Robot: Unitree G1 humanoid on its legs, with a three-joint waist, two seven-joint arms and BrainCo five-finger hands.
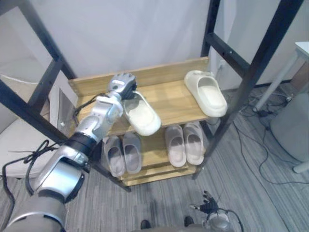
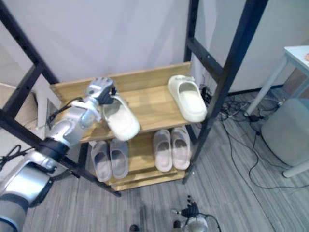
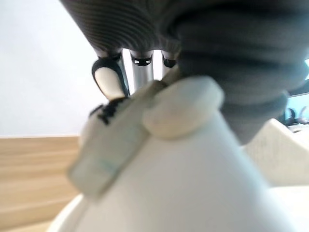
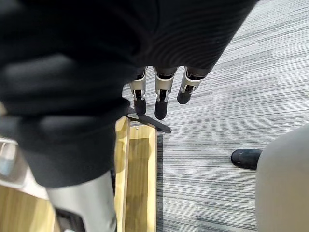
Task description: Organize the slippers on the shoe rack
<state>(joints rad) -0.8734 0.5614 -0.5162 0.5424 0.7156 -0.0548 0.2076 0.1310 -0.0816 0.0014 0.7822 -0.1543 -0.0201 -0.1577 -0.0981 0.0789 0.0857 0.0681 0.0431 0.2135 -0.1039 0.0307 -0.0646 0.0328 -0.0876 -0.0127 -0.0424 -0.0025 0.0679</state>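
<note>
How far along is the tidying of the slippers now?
Done: a grey pair and a beige pair stand on the lower shelf, and one cream slipper lies on the upper shelf. In hand: the left hand grips the other cream slipper, whose heel hangs over that shelf's front edge. Left: set it beside its partner. The right hand hangs open above the floor.

Grey striped floor (image 1: 251, 164) across the lower part of the scene. Behind, a plain white wall (image 1: 130, 34). Slanting black metal beams (image 1: 263, 53) at both sides, crossing in front of that wall. At the far right, the corner of a white table (image 1: 303, 48), with a thin pale leg (image 1: 277, 79) going down to the floor. Near the foot of this leg, a tangle of dark cables (image 1: 263, 113) (lying loose on the floor). Just beside, a rounded grey object (image 1: 292, 125), kind not clear. At the far left, a pale cushion-like surface (image 1: 14, 140).
</note>
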